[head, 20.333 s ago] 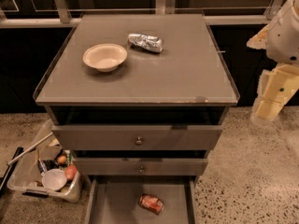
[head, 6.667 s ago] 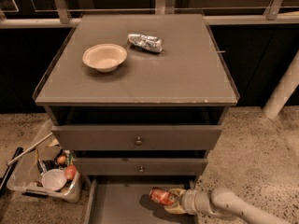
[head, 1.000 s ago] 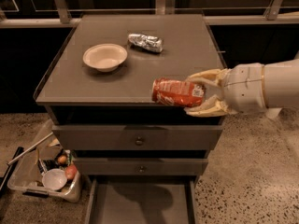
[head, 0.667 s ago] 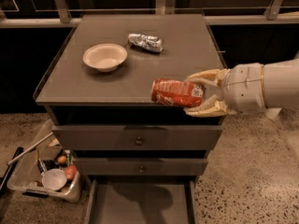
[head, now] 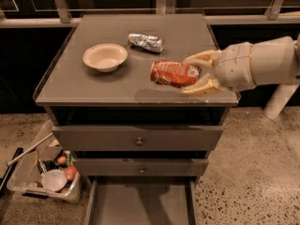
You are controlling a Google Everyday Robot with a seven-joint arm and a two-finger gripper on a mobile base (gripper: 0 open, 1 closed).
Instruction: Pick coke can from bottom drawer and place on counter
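The red coke can (head: pixel 172 73) with white markings lies on its side in my gripper (head: pixel 198 73), held just above the right front part of the grey-brown counter (head: pixel 93 86). The gripper reaches in from the right on a white arm, and its two cream fingers (head: pixel 200 58) close on the can's right end. A shadow lies on the counter under the can. The bottom drawer (head: pixel 140 205) stands pulled open at the foot of the cabinet, and its grey tray shows nothing inside.
A cream bowl (head: pixel 105 56) sits on the counter's left, and a crumpled silver can (head: pixel 146 42) lies at the back middle. Two knobbed drawers are shut above the open one. A clear bin of clutter (head: pixel 44 175) stands on the floor at left. A white post rises at right.
The gripper has carried the coke can up and back from in front of the top drawer's edge to over the counter's right front part. The bowl and silver can have not moved.
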